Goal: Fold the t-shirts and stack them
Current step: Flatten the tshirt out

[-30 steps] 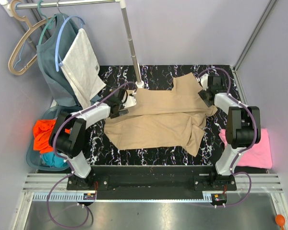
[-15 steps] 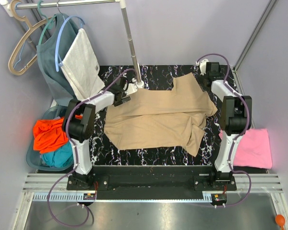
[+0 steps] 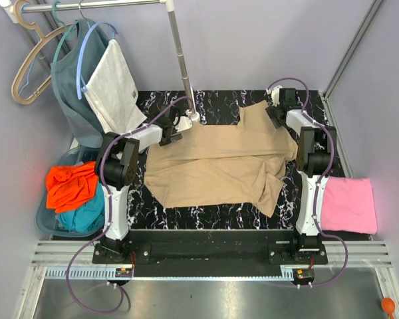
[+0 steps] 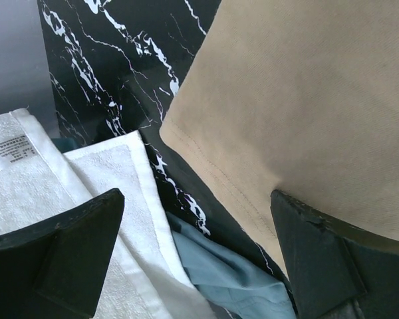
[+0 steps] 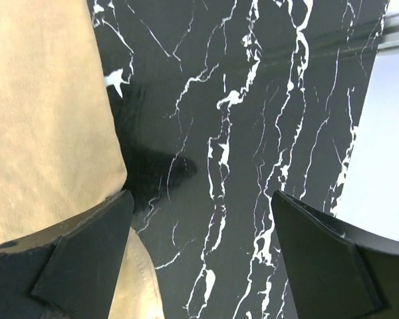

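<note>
Well, we see the left gripper (image 4: 199, 247) open, jaws wide apart, nothing clamped. It hangs over the far-left corner of the tan t-shirt (image 3: 219, 166). In the left wrist view the stitched hem runs diagonally btw. the two fingers (image 4: 66, 256). Whether a finger touches the cloth, we cannot tell. Just beside that hem there is bare black marble, then a white towel (image 4: 86, 193) w/ a small printed label, and a grey-blue garment (image 4: 223, 272) under the towel's edge.

The right gripper (image 5: 199, 262) is open as well, wide, gripping nothing. It is at the far-right part of the same t-shirt. One finger is over the tan edge, the other over the bare desk (image 5: 253, 133).

From the top view, the tan t-shirt lies spread on the middle of the desk, not folded neat, w/ creases and one flap turned over at the right side. The pink t-shirt (image 3: 349, 206) lies flat as a rectangle, on the desk's front-right corner, near the right arm's base. On the left, a basket (image 3: 45, 222) holds the orange t-shirt (image 3: 72, 186), and the teal t-shirt (image 3: 80, 219) partly under it. Behind it, towel and garment hang on hangers (image 3: 30, 66) from a rack (image 3: 179, 53), whose pole stands at the desk's far edge.
</note>
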